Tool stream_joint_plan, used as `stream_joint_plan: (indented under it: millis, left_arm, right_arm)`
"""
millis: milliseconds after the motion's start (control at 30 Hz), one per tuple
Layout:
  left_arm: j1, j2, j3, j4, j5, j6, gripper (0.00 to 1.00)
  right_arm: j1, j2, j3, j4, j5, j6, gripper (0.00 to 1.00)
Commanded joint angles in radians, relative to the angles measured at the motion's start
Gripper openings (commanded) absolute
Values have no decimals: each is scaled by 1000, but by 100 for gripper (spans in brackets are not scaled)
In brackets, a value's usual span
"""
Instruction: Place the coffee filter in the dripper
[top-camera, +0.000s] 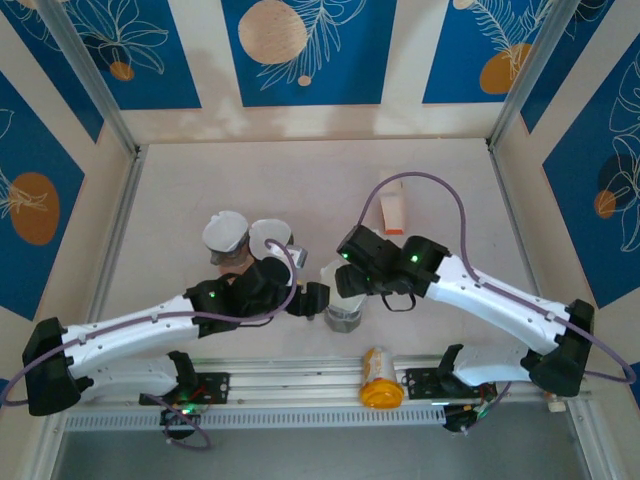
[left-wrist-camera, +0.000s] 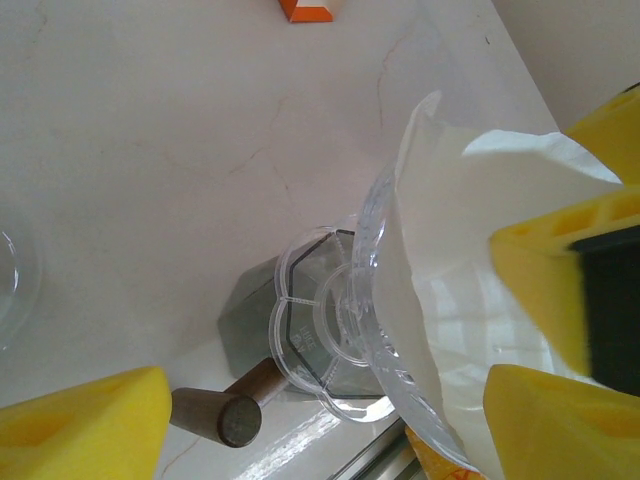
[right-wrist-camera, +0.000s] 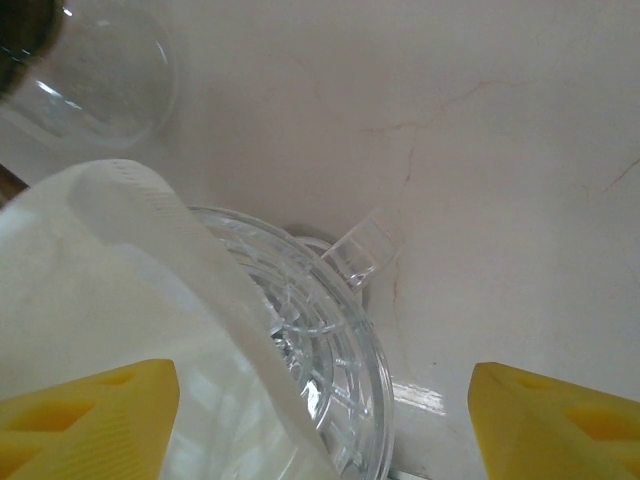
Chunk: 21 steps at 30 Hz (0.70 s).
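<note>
Overhead, both arms meet at centre frame and hide most of the clear plastic dripper (top-camera: 345, 318). Left gripper (left-wrist-camera: 330, 380): yellow fingers spread wide around the dripper and its wooden-handled grey base (left-wrist-camera: 250, 300); contact cannot be made out. Right gripper (right-wrist-camera: 325, 378): fingers likewise far apart, flanking the white paper coffee filter (right-wrist-camera: 110, 280), which lies partly inside the dripper, its edge above the rim. Orange-and-white box (top-camera: 393, 210), above centre: print too small to read.
</note>
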Motion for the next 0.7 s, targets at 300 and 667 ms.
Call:
stream_joint_plan:
  millis: [300, 667]
  left_arm:
    - [7, -2, -21, 4, 6, -5, 81]
    - [7, 17, -20, 11, 17, -10, 81]
  right_arm:
    - [-50, 57, -51, -1, -25, -32, 74]
    - [-55, 99, -98, 42, -29, -29, 73]
